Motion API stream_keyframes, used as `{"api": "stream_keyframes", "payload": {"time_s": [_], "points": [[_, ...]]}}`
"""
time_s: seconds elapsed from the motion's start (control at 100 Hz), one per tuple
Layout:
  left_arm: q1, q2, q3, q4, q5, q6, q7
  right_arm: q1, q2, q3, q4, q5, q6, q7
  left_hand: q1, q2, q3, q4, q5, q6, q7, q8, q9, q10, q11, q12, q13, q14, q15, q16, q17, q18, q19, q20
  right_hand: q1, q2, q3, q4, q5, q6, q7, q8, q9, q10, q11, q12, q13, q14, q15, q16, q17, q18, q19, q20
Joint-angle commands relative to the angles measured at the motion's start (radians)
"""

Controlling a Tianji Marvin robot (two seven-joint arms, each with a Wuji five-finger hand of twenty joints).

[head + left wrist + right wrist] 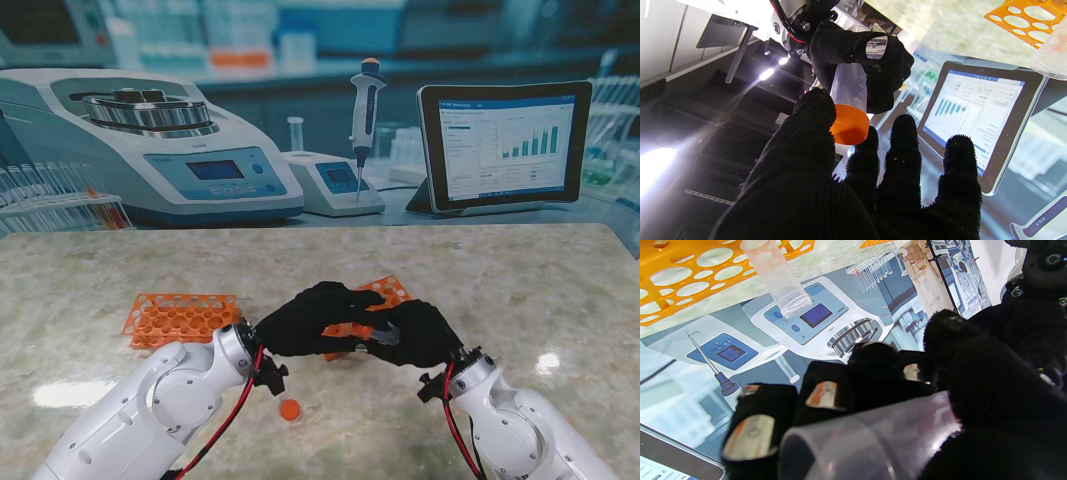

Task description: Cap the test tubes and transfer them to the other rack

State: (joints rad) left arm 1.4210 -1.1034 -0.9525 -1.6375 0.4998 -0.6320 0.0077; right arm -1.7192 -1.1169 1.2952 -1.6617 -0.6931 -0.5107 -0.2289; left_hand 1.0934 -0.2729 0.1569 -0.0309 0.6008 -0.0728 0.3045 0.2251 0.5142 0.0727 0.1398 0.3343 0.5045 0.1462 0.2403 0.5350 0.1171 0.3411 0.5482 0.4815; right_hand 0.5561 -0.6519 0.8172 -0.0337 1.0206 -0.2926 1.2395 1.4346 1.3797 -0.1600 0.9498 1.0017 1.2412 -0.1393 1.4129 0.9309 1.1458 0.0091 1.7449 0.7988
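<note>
Stand view: marble table [520, 290], then the left orange rack [180, 318]. Right of that rack, the right hand [415, 335] grips a clear tube [848, 87]; the left hand [315, 318] is part open around its orange cap [849, 128]. A loose cap [290, 409] lies nearer to me.

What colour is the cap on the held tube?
Orange cap; the left wrist view shows it best.

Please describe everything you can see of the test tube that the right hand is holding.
The test tube is a wide cylinder of clear, slightly frosted plastic with faint printed graduation marks on its wall. The right hand is closed around its body. An orange cap sits on one end, and the left hand is part open around that cap. The tube is held in the air over the table, near an orange rack.
</note>
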Motion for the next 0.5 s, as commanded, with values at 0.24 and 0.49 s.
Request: {"api": "stream_keyframes", "payload": {"time_s": [0.24,0.49], "points": [[-0.015,-0.006,0.023,0.016,-0.004,0.016,0.001,-0.014,-0.006,0.000,-0.008,-0.005,-0.013,-0.013,0.088,-0.032,0.088,0.029,0.015,0.057,0.167,0.227,0.030,-0.001,0.042,0.067,0.068,-0.059,0.097,0.125,0.051,-0.027,0.152,0.090,0.044,0.018,-0.005,0.004,0.023,-0.076,0.054,0.033,0.038,0.008,0.007,0.003,0.085,-0.133,0.129,0.025,0.027,-0.015,0.102,0.004],[-0.031,-0.006,0.042,0.023,-0.010,0.022,-0.007,-0.018,-0.008,-0.002,-0.011,-0.008,-0.025,-0.023,0.155,0.000,0.097,0.048,-0.038,0.014,0.299,0.308,0.096,-0.028,0.121,0.219,0.170,-0.099,0.230,0.537,0.147,-0.067,0.418,0.223,0.045,0.018,-0.006,0.004,0.022,-0.076,0.053,0.034,0.036,0.010,0.007,0.003,0.085,-0.133,0.129,0.025,0.027,-0.015,0.102,0.004]]}}
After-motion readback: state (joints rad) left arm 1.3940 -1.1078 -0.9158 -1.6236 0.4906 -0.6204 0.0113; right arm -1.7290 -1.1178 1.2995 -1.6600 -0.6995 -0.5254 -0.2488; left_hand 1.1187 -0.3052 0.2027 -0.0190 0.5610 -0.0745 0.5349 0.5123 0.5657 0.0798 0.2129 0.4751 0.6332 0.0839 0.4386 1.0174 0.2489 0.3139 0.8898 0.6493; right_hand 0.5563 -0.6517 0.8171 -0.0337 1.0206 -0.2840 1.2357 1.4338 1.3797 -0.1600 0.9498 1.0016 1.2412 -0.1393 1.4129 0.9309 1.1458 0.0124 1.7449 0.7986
